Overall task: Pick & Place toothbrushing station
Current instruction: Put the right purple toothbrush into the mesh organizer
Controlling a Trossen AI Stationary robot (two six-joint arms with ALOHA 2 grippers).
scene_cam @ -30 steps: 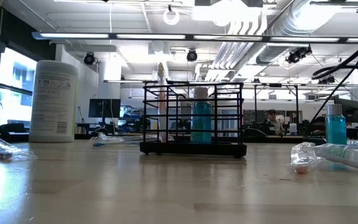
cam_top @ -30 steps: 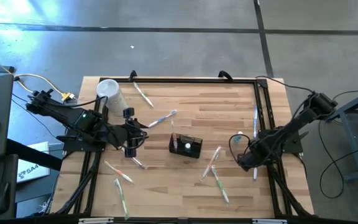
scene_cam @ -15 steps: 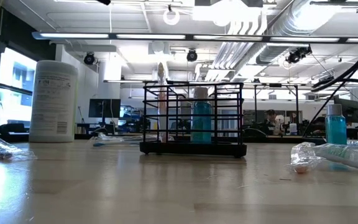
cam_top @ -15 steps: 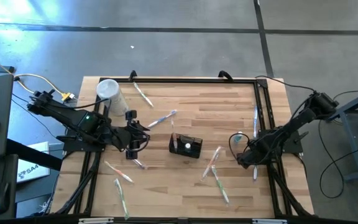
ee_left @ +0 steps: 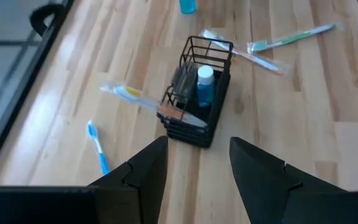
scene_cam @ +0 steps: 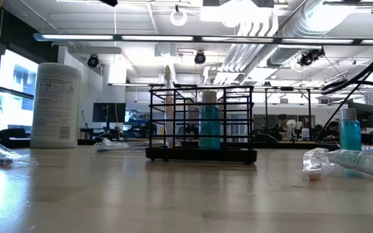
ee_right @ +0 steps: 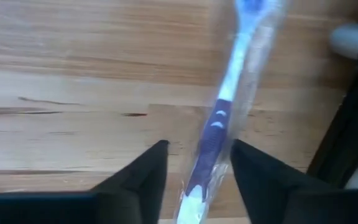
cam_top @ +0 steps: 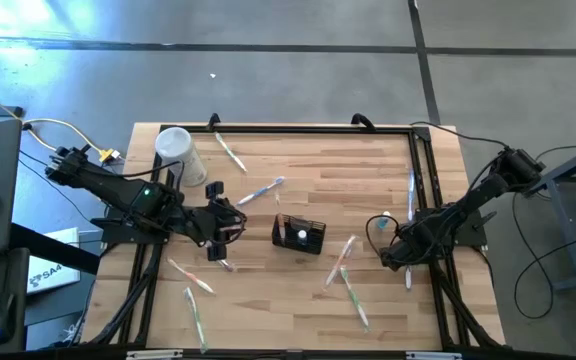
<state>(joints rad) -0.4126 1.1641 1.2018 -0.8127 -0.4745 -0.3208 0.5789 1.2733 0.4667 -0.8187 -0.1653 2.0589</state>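
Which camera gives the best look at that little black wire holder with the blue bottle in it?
The left wrist view: the black wire holder fills the middle, its compartments visible from above. The low view shows it clearly side-on only, the high view small. The right wrist view misses it.

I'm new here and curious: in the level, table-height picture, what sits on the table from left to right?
White cylindrical container → black wire toothbrushing station → small blue bottle.
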